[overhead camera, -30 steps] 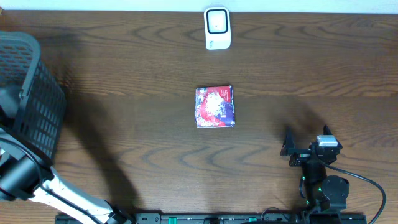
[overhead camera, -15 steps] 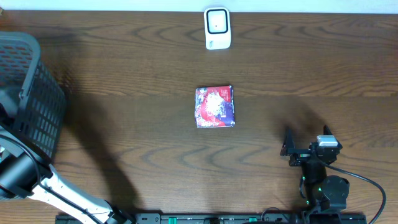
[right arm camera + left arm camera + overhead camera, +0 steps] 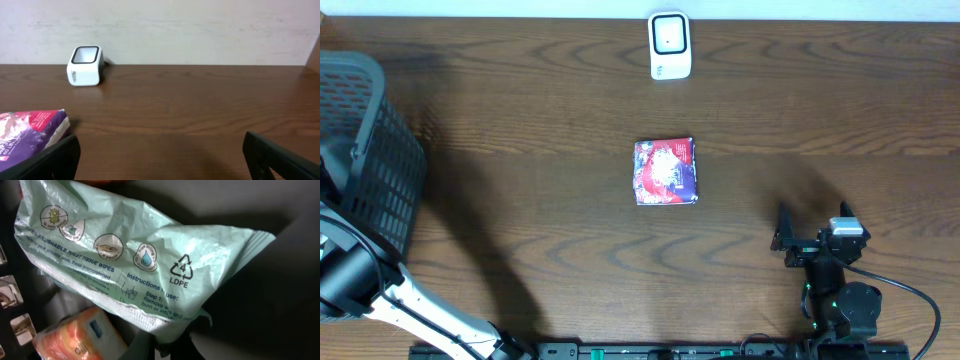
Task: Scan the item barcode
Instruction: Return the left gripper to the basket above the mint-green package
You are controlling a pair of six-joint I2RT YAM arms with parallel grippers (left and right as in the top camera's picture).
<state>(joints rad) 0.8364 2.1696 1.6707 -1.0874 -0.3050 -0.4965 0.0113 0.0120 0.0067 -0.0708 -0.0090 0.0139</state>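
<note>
Dark wood tabletop (image 3: 520, 120) fills the overhead view. A black mesh basket (image 3: 370, 150) stands at its left edge, a white scanner (image 3: 670, 45) sits at the far edge near the middle, and a red and purple packet (image 3: 666, 171) lies flat at the centre. The left arm (image 3: 360, 285) reaches into the basket, so its tip is hidden here. The right end effector (image 3: 814, 222) rests near the front right, well apart from everything.

The left wrist view looks inside the basket. A pale green wipes pack (image 3: 140, 255) lies on a slant, its long axis running upper left to lower right, above an orange tissue pack (image 3: 75, 335). The left end effector (image 3: 169, 347) is pressed together, seemingly pinching the wipes pack's lower seam. No barcode shows on this face.

In the right wrist view the right end effector is spread wide and holds nothing.

The scanner lies far to the right of the basket, so the pinched pack probably needs lifting out, carrying across and turning.
</note>
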